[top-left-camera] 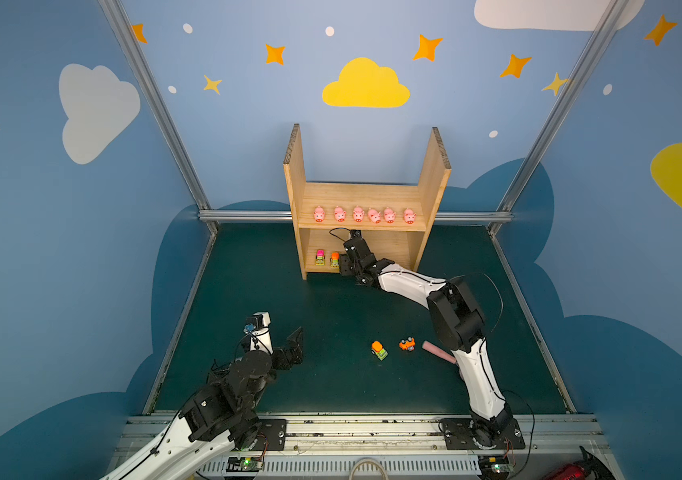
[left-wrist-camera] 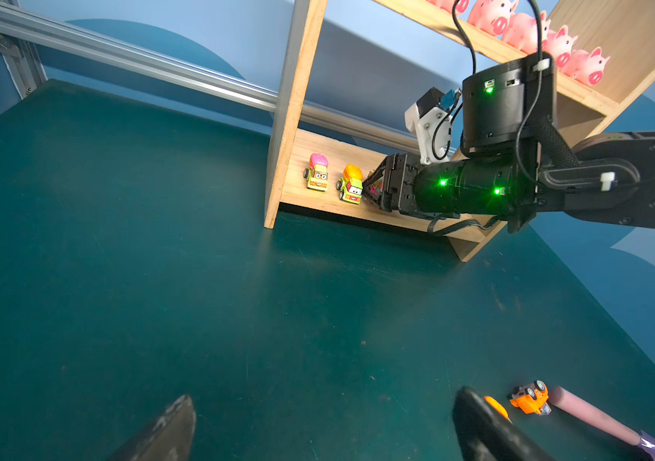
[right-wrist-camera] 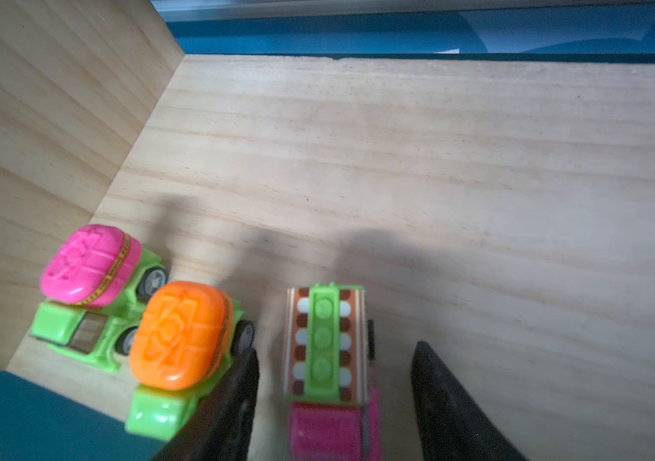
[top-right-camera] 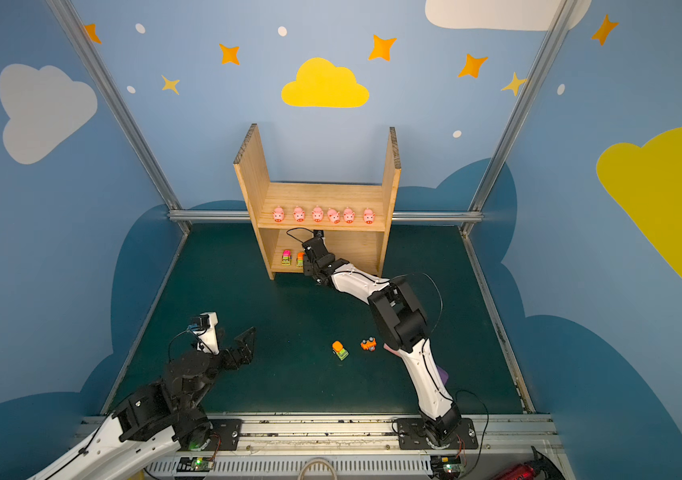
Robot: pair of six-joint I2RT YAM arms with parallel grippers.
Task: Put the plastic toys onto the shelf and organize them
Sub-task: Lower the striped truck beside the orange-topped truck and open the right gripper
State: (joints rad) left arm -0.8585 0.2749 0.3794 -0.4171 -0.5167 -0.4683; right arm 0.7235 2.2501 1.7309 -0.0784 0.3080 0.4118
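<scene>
— What took up the most room?

— The flat, dark-green table mat point(top-left-camera: 331, 316). At its far edge stood the pine shelf point(top-left-camera: 295, 187), grainy boards between two tall side panels.

— And the arms?

— The right gripper point(right-wrist-camera: 336, 351) reached in over the lower board point(right-wrist-camera: 437, 159). Its black tapered fingers were parted, with a gap on either side of a boxy pink-cabbed truck point(right-wrist-camera: 324, 339) that stood ungrasped on the wood. The left gripper point(left-wrist-camera: 325, 397) hung over the near part of the mat, spread wide and holding nothing.

— Smaller things?

— A round pink scoop handle point(top-left-camera: 437, 351) lay on the mat. Six glossy, rounded pigs point(top-left-camera: 358, 214) lined the upper board point(top-left-camera: 364, 193). Beside the truck stood two lime mixers, an orange-drum mixer point(right-wrist-camera: 178, 333) and a pink-drum mixer point(right-wrist-camera: 86, 263). On the mat near the handle sat an orange-topped lime truck point(top-left-camera: 379, 350) and a small orange vehicle point(top-left-camera: 407, 344).
</scene>
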